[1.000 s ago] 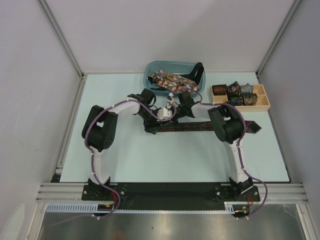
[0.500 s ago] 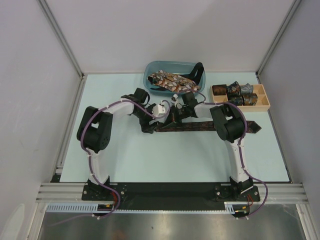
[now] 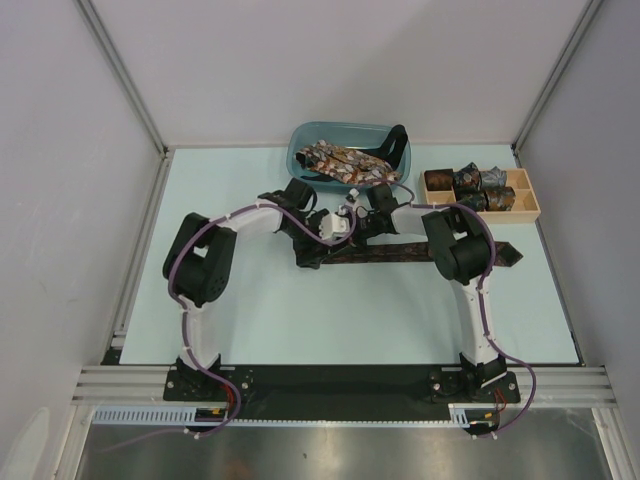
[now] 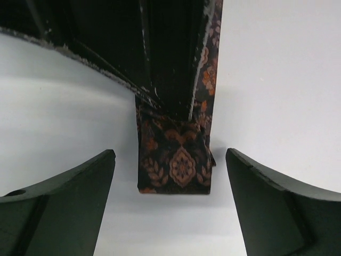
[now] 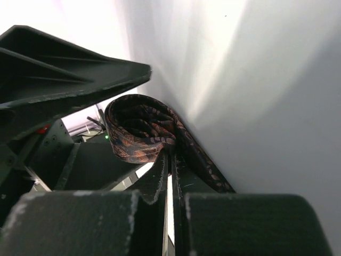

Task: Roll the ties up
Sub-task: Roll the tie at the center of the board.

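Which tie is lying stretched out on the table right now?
The dark brown tie, running left to right across the table. The rest are either heaped in the blue bin or coiled in the wooden tray.

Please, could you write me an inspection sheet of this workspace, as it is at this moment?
Surface: pale green table, no spills seen.
Job's things: brown patterned tie stretched across the table, one end turned into a small coil; loose ties heaped in teal bin; rolled ties in wooden tray.
Clutter: nothing seen.
Grippers: left gripper open, fingers either side of the coil; right gripper shut on the tie.
Cables: purple cables run along both arms.
Surroundings: grey walls, aluminium frame.
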Controlling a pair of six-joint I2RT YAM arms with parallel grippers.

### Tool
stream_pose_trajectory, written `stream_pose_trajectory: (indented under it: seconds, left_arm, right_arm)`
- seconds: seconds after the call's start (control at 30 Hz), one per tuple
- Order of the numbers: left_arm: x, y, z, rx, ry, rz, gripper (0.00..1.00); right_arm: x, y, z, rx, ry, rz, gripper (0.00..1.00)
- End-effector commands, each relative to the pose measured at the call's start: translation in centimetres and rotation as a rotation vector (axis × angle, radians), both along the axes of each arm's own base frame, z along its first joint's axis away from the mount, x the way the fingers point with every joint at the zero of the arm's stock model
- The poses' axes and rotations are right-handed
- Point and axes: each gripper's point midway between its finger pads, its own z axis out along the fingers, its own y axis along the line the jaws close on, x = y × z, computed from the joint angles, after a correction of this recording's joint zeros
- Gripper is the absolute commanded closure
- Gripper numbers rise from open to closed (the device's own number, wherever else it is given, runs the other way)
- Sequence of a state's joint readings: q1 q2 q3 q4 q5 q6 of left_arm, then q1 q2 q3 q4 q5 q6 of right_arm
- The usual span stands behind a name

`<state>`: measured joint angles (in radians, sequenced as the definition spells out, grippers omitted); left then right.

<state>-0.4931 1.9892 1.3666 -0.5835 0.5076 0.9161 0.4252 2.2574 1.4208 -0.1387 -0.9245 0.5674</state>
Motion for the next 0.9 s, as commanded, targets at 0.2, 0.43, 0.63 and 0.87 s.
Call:
stream_pose_trajectory:
  seconds: [0.2, 0.43, 0.63, 0.87]
  left_arm:
    - [1.2, -0.8, -0.5, 0.034, -0.009, -0.025, 0.42]
    - [-0.3, 1.1, -0.6, 0.094, -0.005, -0.062, 0.69]
    - [-1.5, 2.1, -0.9, 0.110, 0.004, -0.078, 0.71]
    - [-1.4, 2.1, -1.0, 0.106, 0.005, -0.063, 0.72]
  right_arm:
    - [-0.1, -0.4, -0.6, -0.038, -0.025, 0.005, 1.00]
    - [0.1, 0.7, 3.7, 0.046, -0.097, 0.060, 0.89]
    - [2.1, -1.2, 6.6, 0.034, -0.186, 0.038, 0.76]
    - [2.8, -2.7, 3.0, -0.123, -0.217, 0.030, 0.78]
